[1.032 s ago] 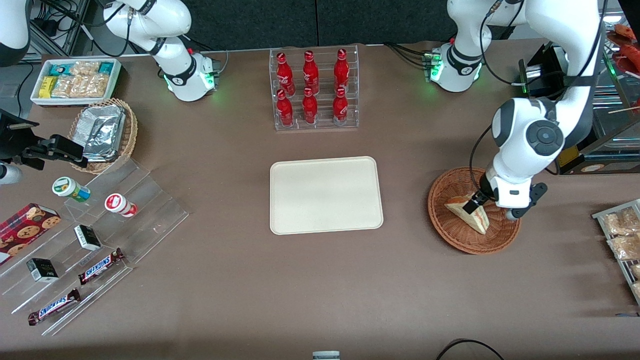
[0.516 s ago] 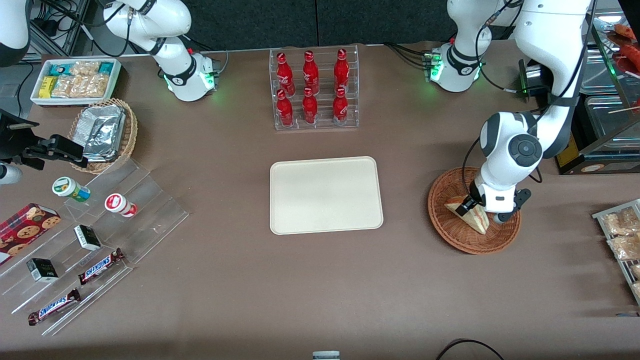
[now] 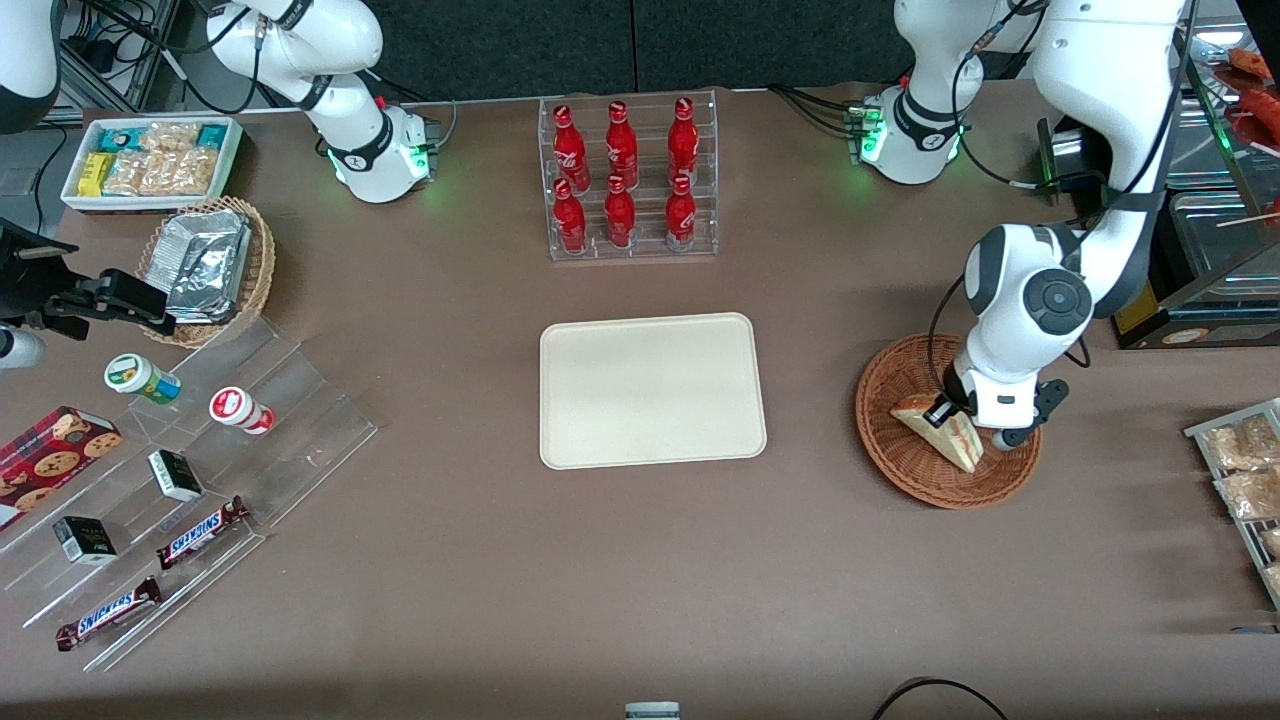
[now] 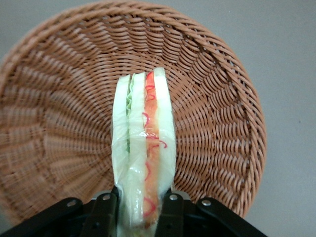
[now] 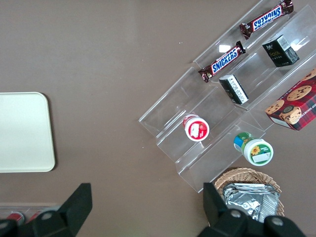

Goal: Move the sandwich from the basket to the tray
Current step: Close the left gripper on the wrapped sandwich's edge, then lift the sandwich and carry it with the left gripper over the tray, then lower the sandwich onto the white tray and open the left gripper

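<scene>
The sandwich [image 3: 938,430], a pale bread wedge with a red-pink and yellowish filling stripe, lies in the reddish-brown wicker basket [image 3: 890,455] toward the working arm's end of the table. The left gripper [image 3: 945,412] is down in the basket, with its fingers pressed against both bread faces of the sandwich. In the left wrist view the black fingers [image 4: 107,210] flank the wrapped sandwich [image 4: 143,148], with the basket weave [image 4: 59,123] all round it. The cream tray [image 3: 652,390] lies flat at the table's middle, with nothing on it.
A clear rack of red bottles [image 3: 626,180] stands farther from the front camera than the tray. A snack rack [image 3: 1245,470] lies beside the basket at the table's edge. A tan basket of foil packets [image 3: 205,265], an acrylic stand with snacks [image 3: 190,470] and a white bin [image 3: 150,160] sit toward the parked arm's end.
The left arm's wrist has lowered and shifted slightly over the basket; the gripper has settled onto the sandwich, which has tilted a little in the basket.
</scene>
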Robot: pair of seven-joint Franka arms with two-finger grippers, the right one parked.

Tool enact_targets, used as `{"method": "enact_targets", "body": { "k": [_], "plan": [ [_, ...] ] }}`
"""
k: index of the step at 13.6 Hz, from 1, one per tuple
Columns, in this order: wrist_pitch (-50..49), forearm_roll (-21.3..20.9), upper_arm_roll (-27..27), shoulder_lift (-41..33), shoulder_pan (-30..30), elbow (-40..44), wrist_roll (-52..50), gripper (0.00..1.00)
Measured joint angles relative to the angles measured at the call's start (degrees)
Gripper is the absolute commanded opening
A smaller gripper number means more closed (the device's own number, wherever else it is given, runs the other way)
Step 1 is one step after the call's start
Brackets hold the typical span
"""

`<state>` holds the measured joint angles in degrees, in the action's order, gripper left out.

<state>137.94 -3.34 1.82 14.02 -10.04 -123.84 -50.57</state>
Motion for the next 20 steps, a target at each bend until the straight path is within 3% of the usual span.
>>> {"method": "enact_targets", "body": {
  "k": [3,5,7,12,17,20],
  "plan": [
    [-19.42,-2.07,-0.70,-4.45,-2.21,9.24,1.17,0.00],
    [-30.78,-2.06,-1.22,-5.77,-6.77,16.78,2.09,0.00],
    [-35.88,-1.88,-1.73,-4.72,-13.65,22.14,2.09,0.00],
    [-32.39,1.57,-2.06,3.74,-26.87,27.58,1.43,0.00],
    [-26.19,1.83,-2.07,18.63,-33.39,38.40,1.46,0.00],
    [-19.70,1.87,-2.08,24.06,-36.93,40.24,1.46,0.00]
  ]
}}
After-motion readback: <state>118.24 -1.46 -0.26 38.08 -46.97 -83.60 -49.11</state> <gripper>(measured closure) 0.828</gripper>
